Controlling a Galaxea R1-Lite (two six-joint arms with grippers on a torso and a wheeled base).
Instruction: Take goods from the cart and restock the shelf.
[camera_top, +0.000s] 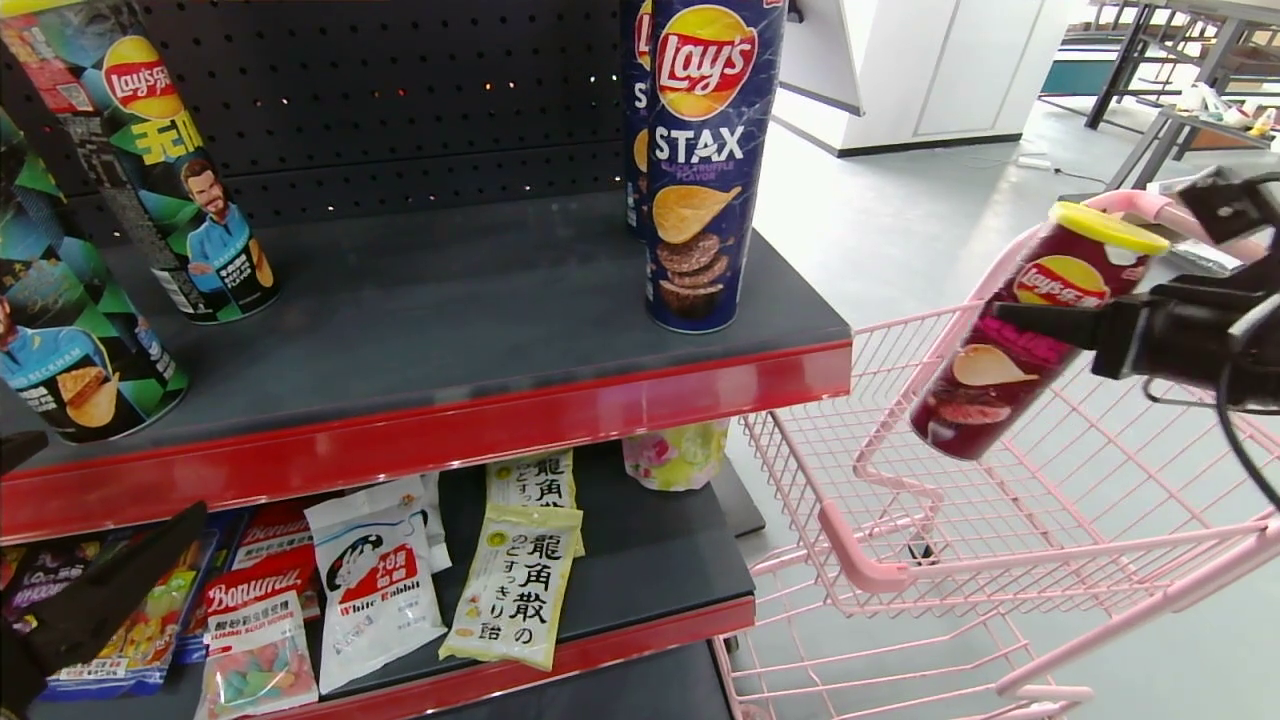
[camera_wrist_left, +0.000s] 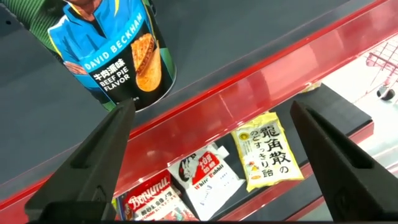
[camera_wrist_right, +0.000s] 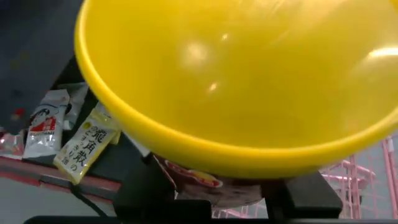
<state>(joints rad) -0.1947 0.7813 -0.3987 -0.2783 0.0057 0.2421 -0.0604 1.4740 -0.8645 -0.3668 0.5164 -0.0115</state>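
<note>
Right pincer (camera_top: 1045, 322) clamped on maroon chip can (camera_top: 985, 390) (tilted, above cart (camera_top: 900, 560)) — left pincer (camera_wrist_left: 212, 107) wide open, empty.

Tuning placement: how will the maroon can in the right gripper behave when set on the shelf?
The can is tall and narrow, so probably tippy if set down tilted, as it is now. Being round, it would likely roll if it falls. Its glossy wall may slip in the right gripper.
</note>
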